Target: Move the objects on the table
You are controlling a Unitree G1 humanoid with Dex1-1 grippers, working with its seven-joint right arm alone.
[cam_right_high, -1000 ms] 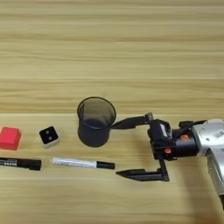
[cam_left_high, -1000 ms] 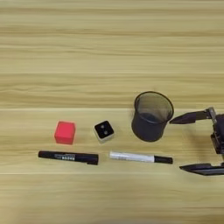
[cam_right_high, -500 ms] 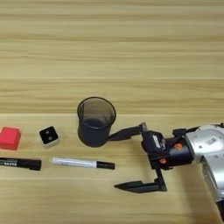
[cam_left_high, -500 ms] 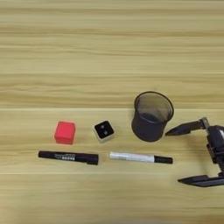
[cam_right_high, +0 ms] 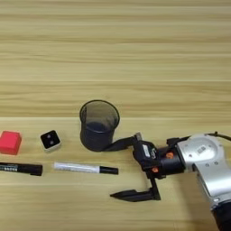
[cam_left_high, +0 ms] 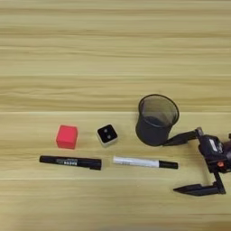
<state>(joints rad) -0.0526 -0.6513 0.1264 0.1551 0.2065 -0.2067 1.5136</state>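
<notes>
On the light wooden desk [cam_left_high: 113, 54], a red cube [cam_left_high: 67, 136] sat at the far left, with a small black-and-white die [cam_left_high: 107, 135] just to its right. Nearer the camera, the all-black marker [cam_left_high: 70, 162] and the white marker [cam_left_high: 145, 163] lay end to end, only a small gap between them, long axes running left to right. The mesh pen cup [cam_left_high: 155, 118] stood upright right of the die. Rightmost, the tool [cam_right_high: 115, 169] gaped wide and held nothing (its far finger reaching almost to the cup's base). The white marker lay just left of the open tool, black cap toward it, its length pointing into the gap, likely the next pick.
</notes>
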